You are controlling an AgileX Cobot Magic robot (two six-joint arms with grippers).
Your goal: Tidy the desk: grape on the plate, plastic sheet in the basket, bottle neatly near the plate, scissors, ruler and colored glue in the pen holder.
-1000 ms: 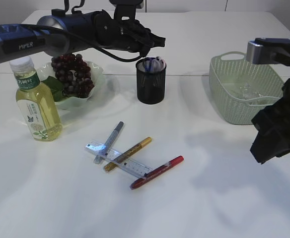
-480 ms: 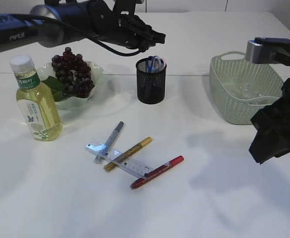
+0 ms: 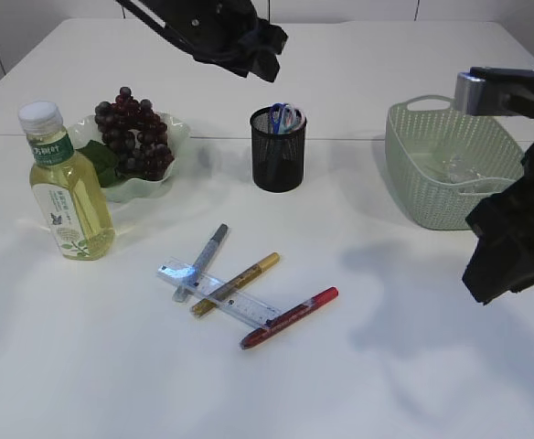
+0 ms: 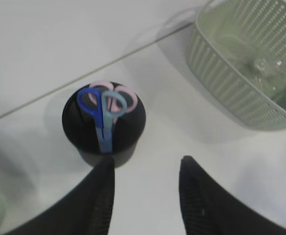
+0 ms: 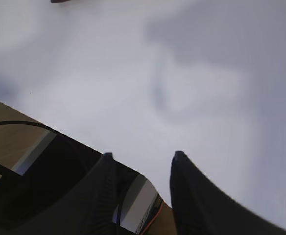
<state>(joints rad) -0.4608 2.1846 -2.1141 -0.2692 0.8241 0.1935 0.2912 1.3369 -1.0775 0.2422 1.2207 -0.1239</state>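
standing in the pen holder (image 3: 278, 151), scissors (image 4: 103, 110); grapes (image 3: 132, 135) on plate (image 3: 177, 137); both fingers parted, empty.

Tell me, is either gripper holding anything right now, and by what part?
Nothing is held. The left gripper is open and empty above the pen holder, with the scissors already inside it. The right gripper is open over bare table.

Cut off and hard to read

The left arm (image 3: 214, 32) runs out past the exterior view's top edge. The scissors (image 4: 104, 110) show only handles; their blades sit hidden inside the pen holder (image 4: 82, 129). The clear plastic sheet (image 3: 454, 167) in the basket (image 3: 404, 174) is barely distinguishable. The bottle (image 3: 64, 187) label's print is too small to read.
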